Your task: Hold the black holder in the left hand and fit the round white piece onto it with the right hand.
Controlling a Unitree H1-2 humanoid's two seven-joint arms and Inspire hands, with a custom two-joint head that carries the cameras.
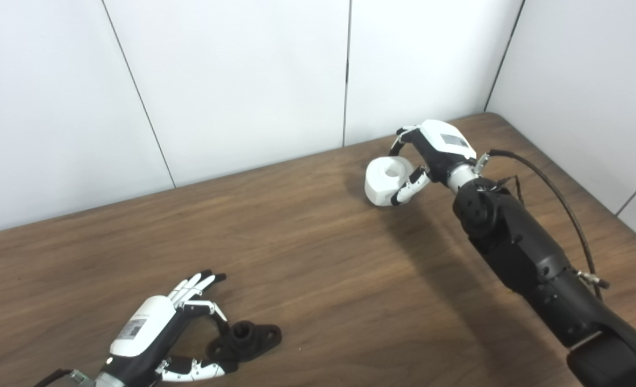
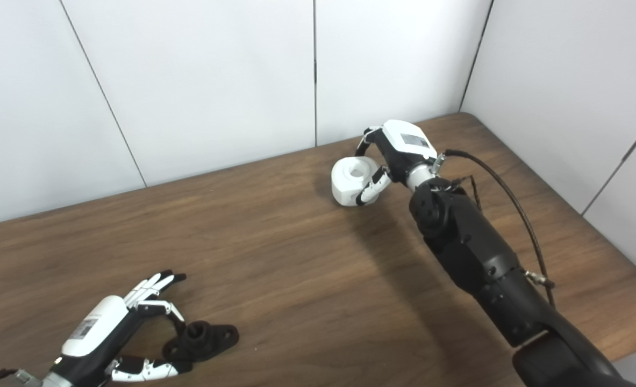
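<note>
- The black holder [image 1: 246, 339] lies flat on the wooden table [image 1: 318, 258] at the lower left of the frame, a short round collar standing up from a flange with a hole showing at its right end.
- The left hand [image 1: 159, 336] sits just to the left of it, low in the frame, spread wide around the holder's left end: a thumb [image 1: 199, 368] runs along the bottom edge and touches the flange, a curled finger arches over the top, the other fingers [image 1: 197, 282] point up and away, clear of it. The holder rests on the table, not lifted.
- The round white piece [image 1: 386, 180], a thick drum with a hole in its top face, is at the upper centre-right, close to the back wall [image 1: 231, 80].
- The right hand [image 1: 422, 158] is wrapped on it from the right, fingers curled over the far rim and the thumb pressed against the near side.
- Whether the piece is touching the tabletop or just off it, I cannot tell.
- The two parts are well apart, on opposite sides of the table.
</note>
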